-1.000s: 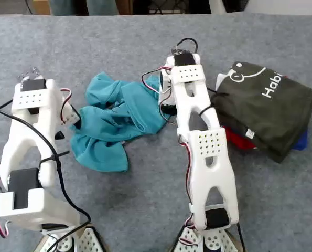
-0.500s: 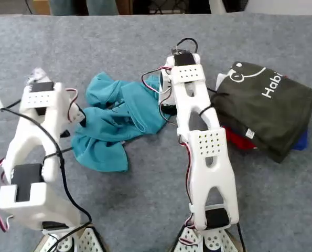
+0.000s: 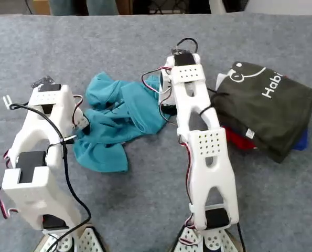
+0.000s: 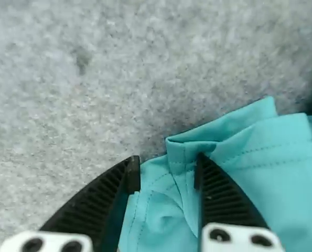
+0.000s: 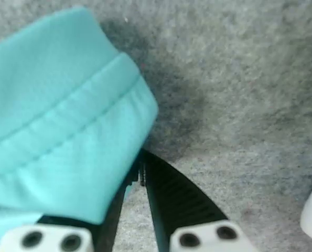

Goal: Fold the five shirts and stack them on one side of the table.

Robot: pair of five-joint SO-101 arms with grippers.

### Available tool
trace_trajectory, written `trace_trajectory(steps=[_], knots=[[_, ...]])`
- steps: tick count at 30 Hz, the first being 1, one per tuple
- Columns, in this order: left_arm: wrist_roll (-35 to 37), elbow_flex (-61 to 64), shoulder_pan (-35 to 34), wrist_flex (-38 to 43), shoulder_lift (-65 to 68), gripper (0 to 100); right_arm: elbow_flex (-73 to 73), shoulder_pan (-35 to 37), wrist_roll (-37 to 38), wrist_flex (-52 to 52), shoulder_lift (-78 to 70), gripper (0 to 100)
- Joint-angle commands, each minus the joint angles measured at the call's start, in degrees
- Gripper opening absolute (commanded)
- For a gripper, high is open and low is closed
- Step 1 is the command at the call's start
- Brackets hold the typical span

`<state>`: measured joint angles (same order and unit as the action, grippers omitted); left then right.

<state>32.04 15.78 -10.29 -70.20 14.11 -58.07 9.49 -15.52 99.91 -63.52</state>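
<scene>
Soft, even light covers the table (image 3: 145, 42). The shirt (image 5: 56, 115) casts a faint shadow on the table beside it.

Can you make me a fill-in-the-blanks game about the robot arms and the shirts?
1. The crumpled shirt that is not folded yet is the colour ____.
2. The left gripper is ____ around a fold of that shirt.
3. Under the dark folded shirt, a blue shirt and a ____ one peek out.

Missing words: teal; open; red.
</scene>
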Motion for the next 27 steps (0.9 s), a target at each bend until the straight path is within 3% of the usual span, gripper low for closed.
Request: trace_trajectory(steps=[1, 11, 15, 19, 23, 27], knots=[[0.0, -1.36, 0.66, 0.18, -0.09, 19, -0.22, -1.41, 0.44, -0.62, -0.04, 1.5], [-3.25, -1.36, 0.48, 6.15, 0.09, 3, -0.22, -1.41, 0.44, -0.62, -0.04, 1.5], [-4.92, -1.45, 0.22, 7.38, -0.35, 3, -0.75, -1.49, 0.44, -0.26, 0.22, 1.5], [-9.76, -4.79, -1.19, 4.22, -0.62, 3, -4.44, -1.49, 0.44, 1.23, 0.31, 1.5], [-11.25, -11.65, -7.78, -2.64, -3.34, 3, -5.76, -1.23, 2.46, 1.32, 3.21, 1.6], [-13.89, -17.8, -15.16, -7.65, -9.23, 3, -5.58, -1.05, 2.64, 1.32, 8.66, 11.7]])
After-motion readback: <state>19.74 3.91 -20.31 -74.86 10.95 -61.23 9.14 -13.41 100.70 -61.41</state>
